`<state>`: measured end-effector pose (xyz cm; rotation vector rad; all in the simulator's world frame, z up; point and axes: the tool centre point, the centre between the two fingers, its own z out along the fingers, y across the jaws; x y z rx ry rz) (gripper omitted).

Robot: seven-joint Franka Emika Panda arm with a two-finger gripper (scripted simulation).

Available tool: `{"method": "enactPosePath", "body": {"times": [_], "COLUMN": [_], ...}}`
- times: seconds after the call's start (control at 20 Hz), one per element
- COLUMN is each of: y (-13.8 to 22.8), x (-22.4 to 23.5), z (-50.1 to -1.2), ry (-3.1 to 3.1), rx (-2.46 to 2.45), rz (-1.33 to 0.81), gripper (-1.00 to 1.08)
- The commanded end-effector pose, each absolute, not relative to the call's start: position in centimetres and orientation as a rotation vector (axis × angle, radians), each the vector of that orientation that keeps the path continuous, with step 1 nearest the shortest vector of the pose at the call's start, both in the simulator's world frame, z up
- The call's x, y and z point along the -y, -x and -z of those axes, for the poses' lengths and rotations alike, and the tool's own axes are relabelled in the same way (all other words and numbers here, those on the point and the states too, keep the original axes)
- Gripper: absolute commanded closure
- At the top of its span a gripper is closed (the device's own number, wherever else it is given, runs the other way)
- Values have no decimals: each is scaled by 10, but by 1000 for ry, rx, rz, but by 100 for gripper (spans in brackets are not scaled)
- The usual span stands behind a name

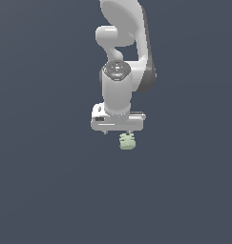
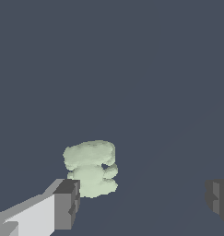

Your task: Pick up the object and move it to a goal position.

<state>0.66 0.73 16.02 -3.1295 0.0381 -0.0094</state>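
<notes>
The object [image 1: 127,141] is a small pale green lumpy blob lying on the dark grey floor. The white gripper [image 1: 117,131] hangs just above it, pointing down, and only the finger stubs show below the hand. In the wrist view the object [image 2: 90,168] lies close to one dark fingertip [image 2: 67,203]. The other fingertip [image 2: 218,198] is far off at the opposite edge. The gripper [image 2: 142,202] is open wide and empty, and the object sits off-centre in the gap, apart from both fingers.
The white arm [image 1: 121,43] rises from the hand toward the top of the exterior view. The plain dark grey floor [image 1: 50,181] fills the remainder of both views. No goal marker shows.
</notes>
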Motion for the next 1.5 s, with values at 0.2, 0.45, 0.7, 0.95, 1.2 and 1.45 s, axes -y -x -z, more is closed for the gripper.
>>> {"method": "enactPosePath", "body": {"times": [0.2,0.45,0.7,0.95,1.2,1.45], "y": [-4,3,3,6,12,23], "x": [-9,-13,-12,-17,-29,-44], "z": [-157,-149,-149,-143,-127,-106], "ry": [3132,3136,3136,3137,3139,3139], "rx": [-10,56,54,65,90,125], "rz": [-8,-49,-49,-44,-31,-13], "gripper": [-92,-92,-92,-92,-92,-92]}}
